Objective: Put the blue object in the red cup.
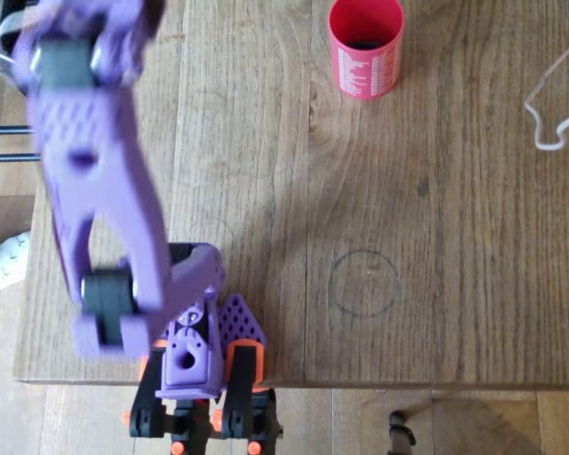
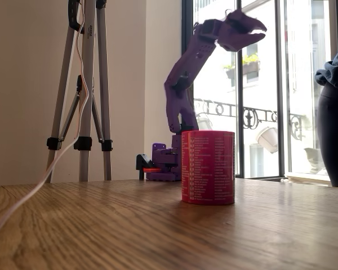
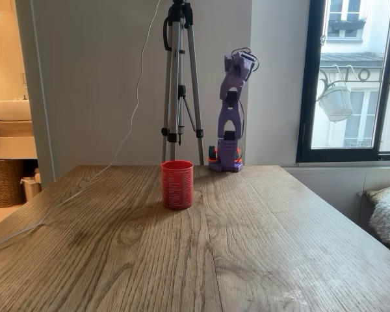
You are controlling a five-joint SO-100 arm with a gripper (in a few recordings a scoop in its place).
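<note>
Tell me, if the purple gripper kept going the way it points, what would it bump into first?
Probably nothing nearby. In a fixed view the purple plastic gripper points roughly sideways, high above the red cylindrical cup and wooden table. Depth is unclear, though.

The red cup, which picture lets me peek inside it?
The overhead view: you look down into the red cup and see its dark inside. Both fixed views show the cup from the side, so just its red wall and white print.
</note>
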